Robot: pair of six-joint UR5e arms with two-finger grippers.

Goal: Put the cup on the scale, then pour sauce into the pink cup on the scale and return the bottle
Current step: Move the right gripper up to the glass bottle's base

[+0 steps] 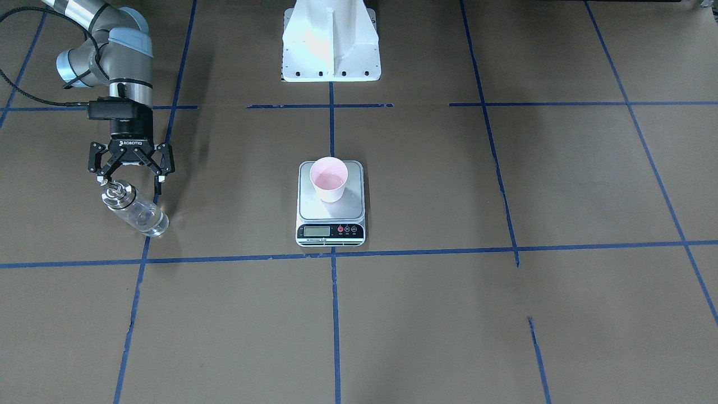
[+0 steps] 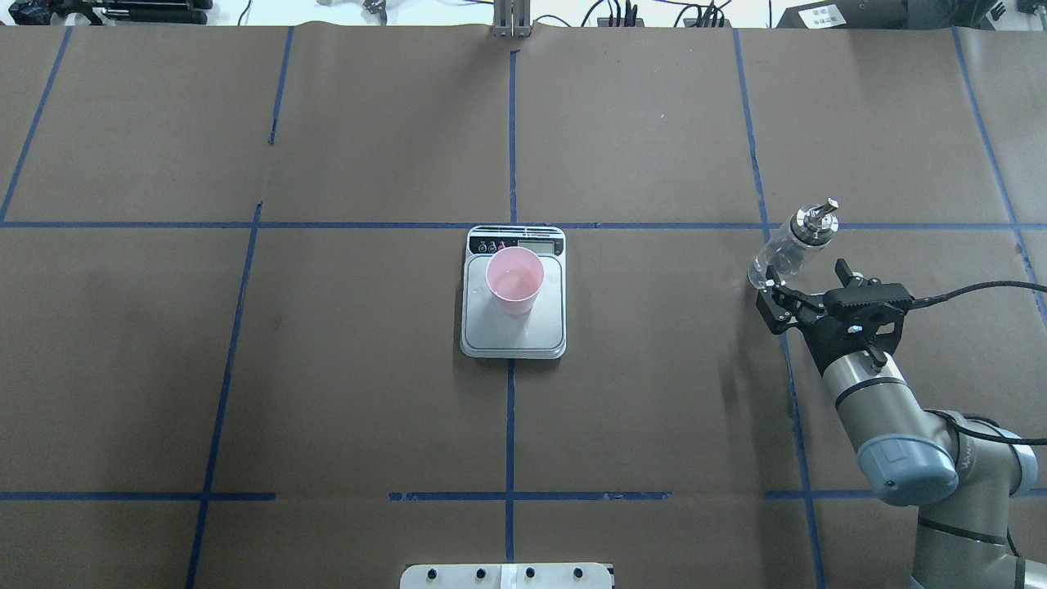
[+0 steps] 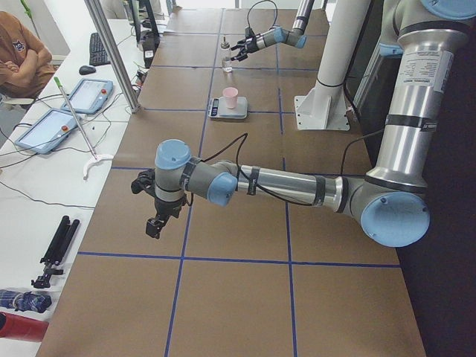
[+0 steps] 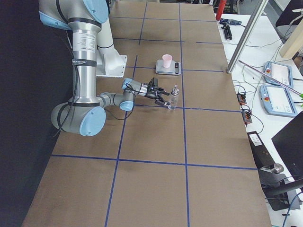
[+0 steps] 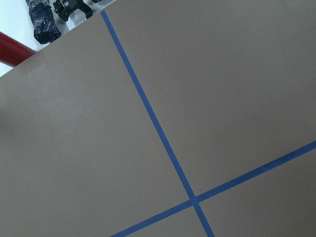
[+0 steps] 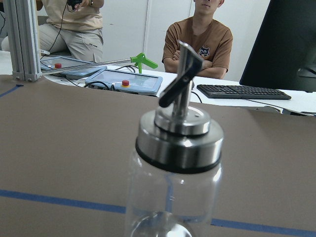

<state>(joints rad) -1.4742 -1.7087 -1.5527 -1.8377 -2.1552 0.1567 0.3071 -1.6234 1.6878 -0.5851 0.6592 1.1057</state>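
Judging by how things lie, you are either still to pour or nearly finished. The small pale pink tapered cup (image 1: 330,192) stands upright on the flat, silver-topped digital scale (image 1: 331,212) at the middle of the brown paper-covered desk (image 1: 449,314), so the first step is done. The small clear glass bottle with a silver collar and thin metal spout (image 1: 134,210) stands upright on the desk, well apart from the scale on the robot's right side. It is just in front of the right gripper (image 1: 132,179), whose black fingers (image 1: 159,170) are spread apart and hold nothing.

The clear sauce is too pale for you to be sure whether it was poured into the cup. If it was, only the arm's retreat is left. The left gripper (image 3: 155,224) hangs far off over bare desk, and its fingers are wide open.

The cup looks matte and plain-sided, narrowing toward its foot. The scale pairs a brushed metal platform with a black front strip, a grey display and a red button. The bottle is a slick glass cylinder under a polished collar, so it is probably slippery to grip.
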